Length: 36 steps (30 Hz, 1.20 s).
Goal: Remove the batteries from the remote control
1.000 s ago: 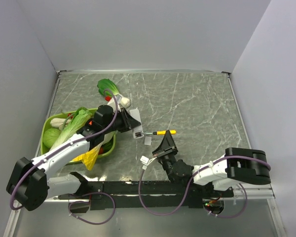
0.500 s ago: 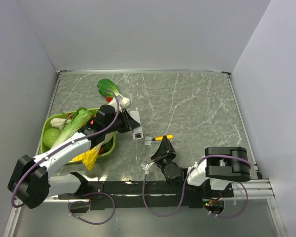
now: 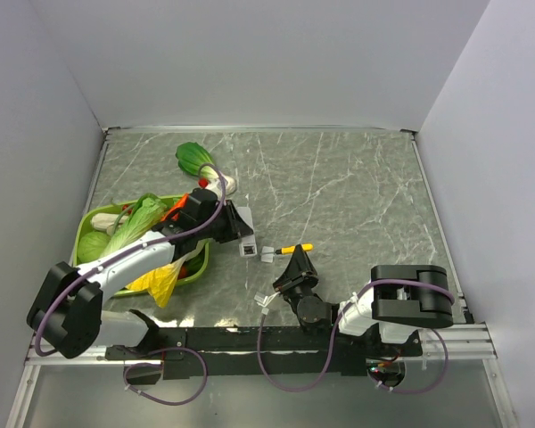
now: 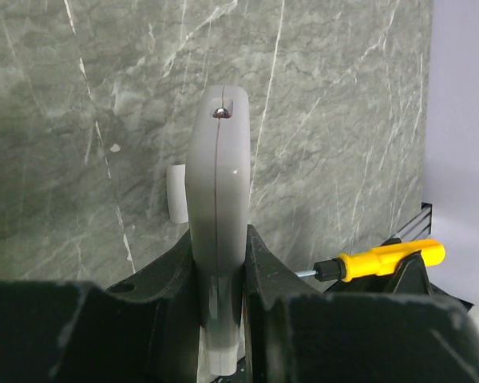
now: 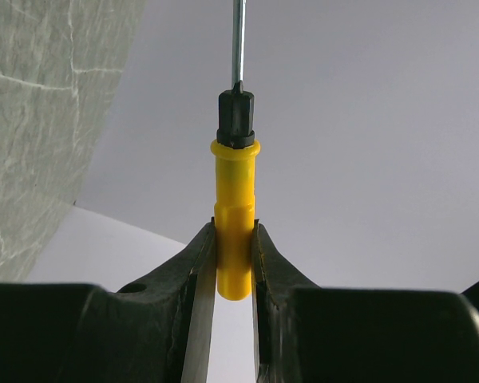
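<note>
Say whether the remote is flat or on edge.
On edge: the left gripper clamps the remote by its faces; its narrow seamed side shows.

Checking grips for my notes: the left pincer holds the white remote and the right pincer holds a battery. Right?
Not quite. The right pincer holds a yellow-handled screwdriver, not a battery; the right wrist view shows it clamped there. The left pincer does hold the white remote.

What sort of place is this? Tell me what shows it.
Probably a robot test cell: plain pale walls box in a marble-pattern tabletop, and the left arm and right arm are bolted to a black rail at its near edge.
</note>
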{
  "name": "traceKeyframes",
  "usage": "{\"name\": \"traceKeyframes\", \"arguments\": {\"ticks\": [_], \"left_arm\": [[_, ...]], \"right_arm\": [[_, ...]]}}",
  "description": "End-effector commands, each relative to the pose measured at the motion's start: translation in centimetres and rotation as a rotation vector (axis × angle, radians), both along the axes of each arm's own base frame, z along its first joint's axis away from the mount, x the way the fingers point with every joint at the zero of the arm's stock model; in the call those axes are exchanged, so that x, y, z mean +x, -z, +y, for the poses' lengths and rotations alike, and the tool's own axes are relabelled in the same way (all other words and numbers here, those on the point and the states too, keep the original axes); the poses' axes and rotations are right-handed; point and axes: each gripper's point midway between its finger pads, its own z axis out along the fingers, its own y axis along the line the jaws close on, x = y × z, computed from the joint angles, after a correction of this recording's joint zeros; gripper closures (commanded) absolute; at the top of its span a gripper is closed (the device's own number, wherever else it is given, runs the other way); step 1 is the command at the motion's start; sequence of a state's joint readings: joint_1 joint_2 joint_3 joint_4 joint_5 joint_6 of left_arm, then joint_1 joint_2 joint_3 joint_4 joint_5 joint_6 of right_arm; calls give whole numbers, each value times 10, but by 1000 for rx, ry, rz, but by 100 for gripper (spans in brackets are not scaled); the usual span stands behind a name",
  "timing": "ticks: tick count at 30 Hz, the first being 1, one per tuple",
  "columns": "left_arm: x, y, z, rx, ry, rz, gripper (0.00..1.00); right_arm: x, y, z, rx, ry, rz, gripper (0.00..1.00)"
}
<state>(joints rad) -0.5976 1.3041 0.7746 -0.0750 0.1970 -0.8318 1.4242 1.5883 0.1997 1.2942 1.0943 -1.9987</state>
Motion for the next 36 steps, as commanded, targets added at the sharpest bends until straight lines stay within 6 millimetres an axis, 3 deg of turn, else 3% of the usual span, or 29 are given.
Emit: {"name": "traceKeyframes", "arguments": {"ticks": [1,13,36], "left_arm": [[5,-24,-14,-58,42,-55,99],[3,-23,-18,-69,53,-44,99],[3,-26,-22,-85,57,-37,99]], "right_arm": [[-3,-65,-8,76,34,-154,100],[-1,-69,-3,99,32,-158,100],[0,-56,4,73,28,-143,100]]}}
